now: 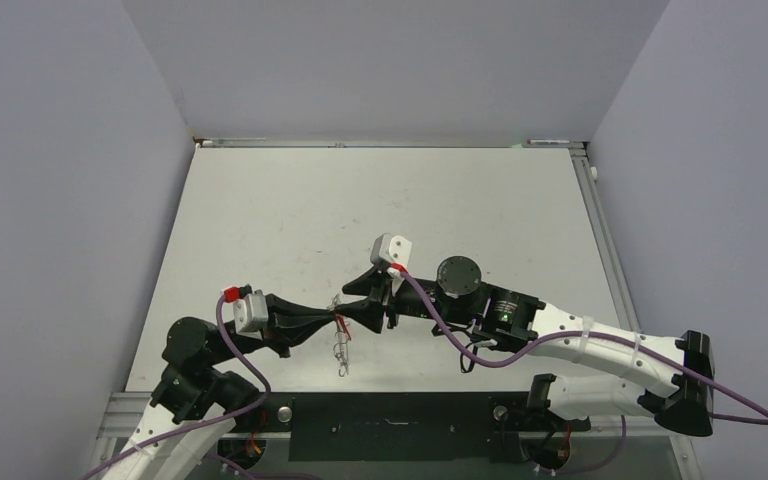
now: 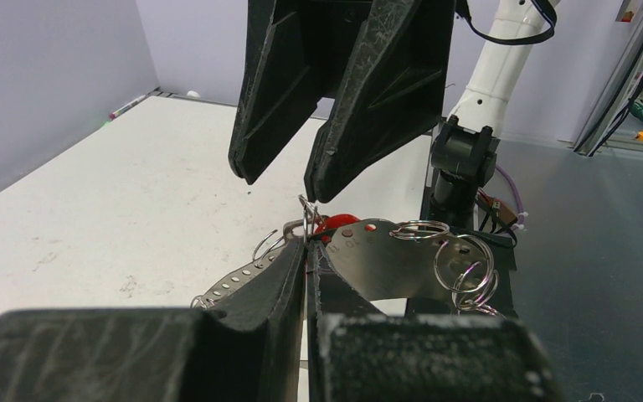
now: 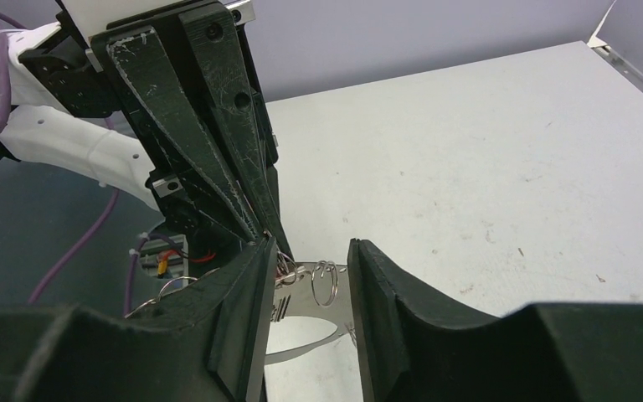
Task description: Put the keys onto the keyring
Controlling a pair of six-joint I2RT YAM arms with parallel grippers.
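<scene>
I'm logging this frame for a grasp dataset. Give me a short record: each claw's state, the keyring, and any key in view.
left claw: shut on the keyring's rim
right claw: open, facing the left claw, tips close to the keyring, gripping nothing
keyring: flat pale hoop with wire loops along its edge
key: only a red tag shows, behind the keyring; unclear if it is on a loop
</scene>
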